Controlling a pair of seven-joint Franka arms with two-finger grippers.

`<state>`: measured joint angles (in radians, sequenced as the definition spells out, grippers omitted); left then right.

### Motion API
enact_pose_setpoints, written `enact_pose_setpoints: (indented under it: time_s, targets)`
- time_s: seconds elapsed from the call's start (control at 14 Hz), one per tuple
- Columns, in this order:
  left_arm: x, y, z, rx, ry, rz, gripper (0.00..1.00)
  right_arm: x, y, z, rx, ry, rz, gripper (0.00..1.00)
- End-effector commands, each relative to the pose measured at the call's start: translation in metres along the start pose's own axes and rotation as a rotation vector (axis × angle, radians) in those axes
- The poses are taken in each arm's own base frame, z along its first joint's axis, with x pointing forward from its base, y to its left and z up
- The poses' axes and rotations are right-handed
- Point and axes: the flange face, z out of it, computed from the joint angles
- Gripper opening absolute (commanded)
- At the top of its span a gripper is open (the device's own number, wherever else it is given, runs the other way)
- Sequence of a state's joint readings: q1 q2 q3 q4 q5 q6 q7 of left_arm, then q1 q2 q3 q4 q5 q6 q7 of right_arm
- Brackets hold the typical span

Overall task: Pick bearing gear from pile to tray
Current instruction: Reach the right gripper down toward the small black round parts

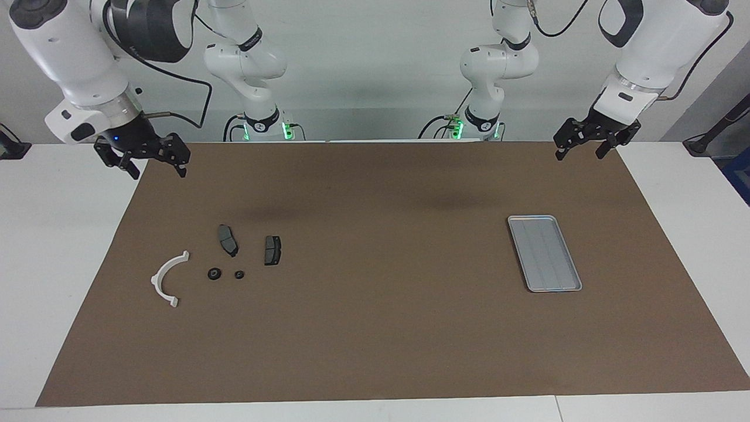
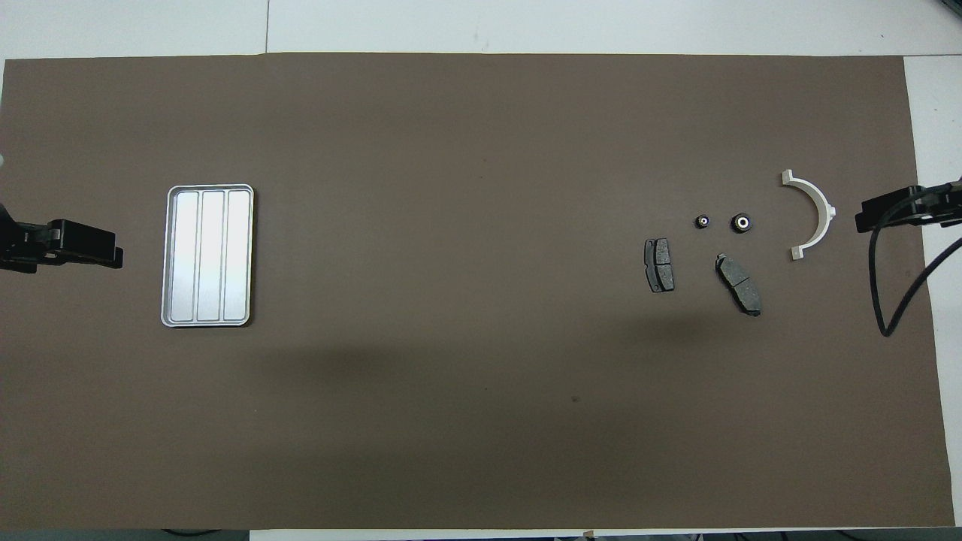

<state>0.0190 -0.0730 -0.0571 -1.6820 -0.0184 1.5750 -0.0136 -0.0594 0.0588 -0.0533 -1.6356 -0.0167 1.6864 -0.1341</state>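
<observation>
silver tray (image 1: 544,252) empty; pile (image 1: 222,262) untouched, well apart.

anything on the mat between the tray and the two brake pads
Nothing: in the overhead view the brown mat is bare between the tray and the nearer-to-tray brake pad; the other brake pad lies past it.
</observation>
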Motion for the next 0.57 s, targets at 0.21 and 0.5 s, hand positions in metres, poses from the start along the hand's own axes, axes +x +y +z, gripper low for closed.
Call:
enact_pose_setpoints:
  time_s: [0.21,0.5]
  targets:
    - [-0.006,0.000,-0.001,0.016,0.003,0.015,1.00,0.064,0.019,0.107,-0.018,0.010,-0.032,1.00]
    - [-0.006,0.000,-0.001,0.016,0.005,0.015,1.00,0.088,-0.021,0.182,-0.011,-0.017,-0.080,1.00]
